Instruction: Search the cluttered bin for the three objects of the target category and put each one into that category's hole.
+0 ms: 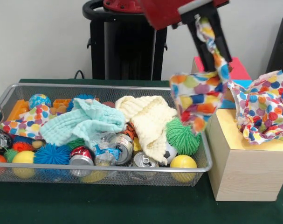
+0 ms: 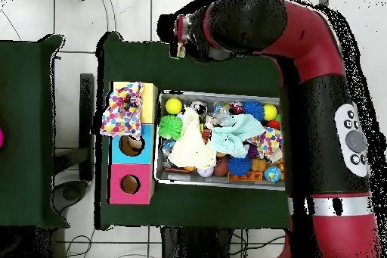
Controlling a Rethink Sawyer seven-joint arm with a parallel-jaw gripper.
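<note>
My gripper [image 1: 204,22] is shut on the top of a polka-dot cloth [image 1: 197,95], which hangs in the air between the wire-mesh bin [image 1: 108,168] and the yellow-topped box [image 1: 246,136]. A second polka-dot cloth [image 1: 263,112] lies bunched on the yellow top and hides its hole; it also shows in the overhead view [image 2: 122,111]. A third polka-dot cloth [image 1: 25,122] lies at the bin's left end, partly under the mint-green cloth [image 1: 85,120]; the overhead view shows it [image 2: 266,140] at the bin's right.
A cream cloth [image 1: 148,122], cans [image 1: 120,145], spiky balls [image 1: 183,136] and yellow balls [image 1: 183,162] fill the bin [image 2: 157,156]. The blue-topped box [image 2: 130,146] and red-topped box [image 2: 130,184] stand in a row beside the yellow one [image 2: 149,92], their holes uncovered.
</note>
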